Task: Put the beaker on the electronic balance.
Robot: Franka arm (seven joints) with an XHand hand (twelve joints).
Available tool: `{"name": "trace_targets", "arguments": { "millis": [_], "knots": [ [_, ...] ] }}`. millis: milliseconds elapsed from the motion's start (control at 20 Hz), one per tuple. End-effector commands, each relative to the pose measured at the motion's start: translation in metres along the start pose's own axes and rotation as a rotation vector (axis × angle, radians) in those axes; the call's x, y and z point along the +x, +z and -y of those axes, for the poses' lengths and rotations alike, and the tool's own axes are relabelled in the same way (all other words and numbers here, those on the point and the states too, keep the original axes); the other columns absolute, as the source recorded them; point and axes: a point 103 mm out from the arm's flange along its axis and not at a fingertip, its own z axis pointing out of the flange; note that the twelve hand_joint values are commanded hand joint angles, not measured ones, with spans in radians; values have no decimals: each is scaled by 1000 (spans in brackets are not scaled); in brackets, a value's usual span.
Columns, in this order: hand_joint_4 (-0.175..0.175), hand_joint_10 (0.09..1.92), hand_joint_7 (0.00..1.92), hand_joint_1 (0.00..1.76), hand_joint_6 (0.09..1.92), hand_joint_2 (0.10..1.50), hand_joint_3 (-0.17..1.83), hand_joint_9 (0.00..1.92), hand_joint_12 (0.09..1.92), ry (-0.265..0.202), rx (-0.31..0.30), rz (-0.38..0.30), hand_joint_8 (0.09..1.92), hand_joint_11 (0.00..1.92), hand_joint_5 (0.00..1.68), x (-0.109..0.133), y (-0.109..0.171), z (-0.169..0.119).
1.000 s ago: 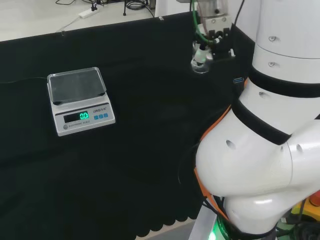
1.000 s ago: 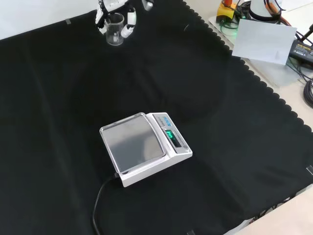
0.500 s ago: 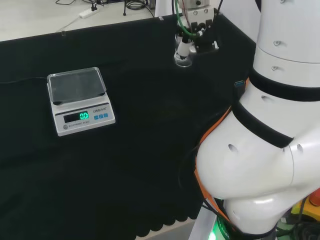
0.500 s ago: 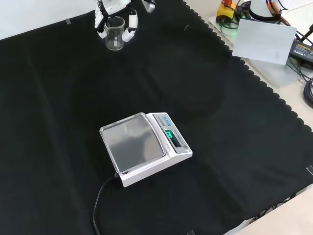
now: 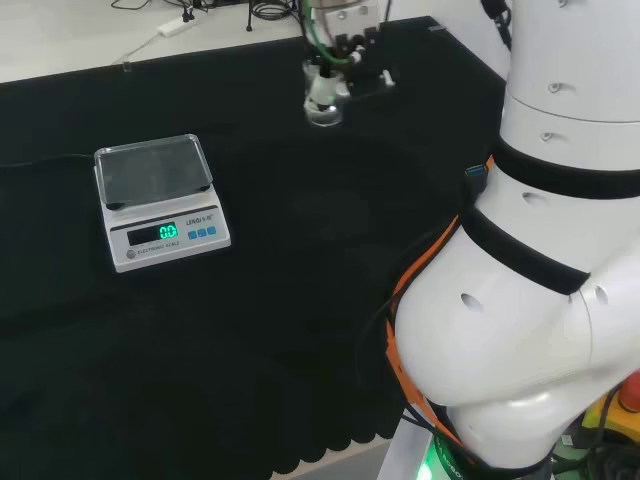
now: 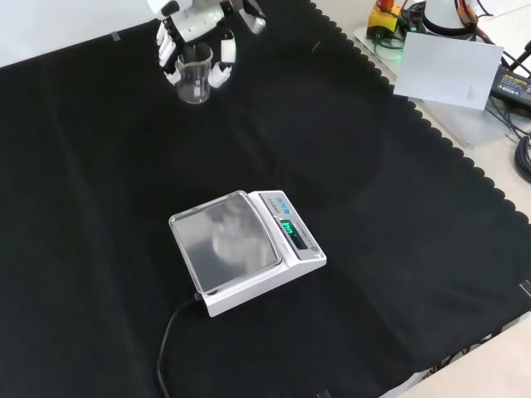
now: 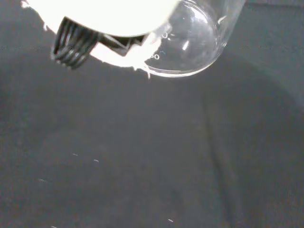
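Note:
A clear glass beaker (image 6: pixel 195 79) hangs upright above the black cloth, with the hand (image 6: pixel 192 33) curled round it from above. In the head view the beaker (image 5: pixel 323 100) and hand (image 5: pixel 345 45) are at the top centre, right of and beyond the balance. The white electronic balance (image 5: pixel 160 200) with a steel pan and a lit green display sits on the cloth at the left of the head view. In the front view the balance (image 6: pixel 245 249) lies mid-cloth, well below the beaker. The wrist view shows the beaker's rounded bottom (image 7: pixel 190 40) beside a blurred white part of the hand (image 7: pixel 104 14).
The arm's big white links (image 5: pixel 540 250) fill the right of the head view. The balance's black cable (image 6: pixel 170 340) trails toward the cloth's near edge in the front view. A white sheet (image 6: pixel 448 66) and cables lie off the cloth at the front view's top right.
The hand has carried the beaker leftward in the head view, closer to the balance, and slightly downward in the front view. The balance has stayed put.

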Motion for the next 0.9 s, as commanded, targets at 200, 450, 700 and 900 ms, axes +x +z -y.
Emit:
{"name": "trace_targets", "arguments": {
  "millis": [200,450,700,900],
  "knots": [
    [-2,550,872,1190,1093,549,799,1098,1220,-65,-6,39,825,796,725,61,-15,-1],
    [-2,550,870,1190,1093,548,801,1099,1218,-88,-18,36,826,799,730,76,-21,2],
    [-1,552,870,1191,1091,547,802,1102,1215,-123,-19,57,826,802,734,97,-24,4],
    [-1,553,870,1191,1090,546,803,1104,1214,-6,17,147,826,805,736,117,-25,2]
  ]
}}
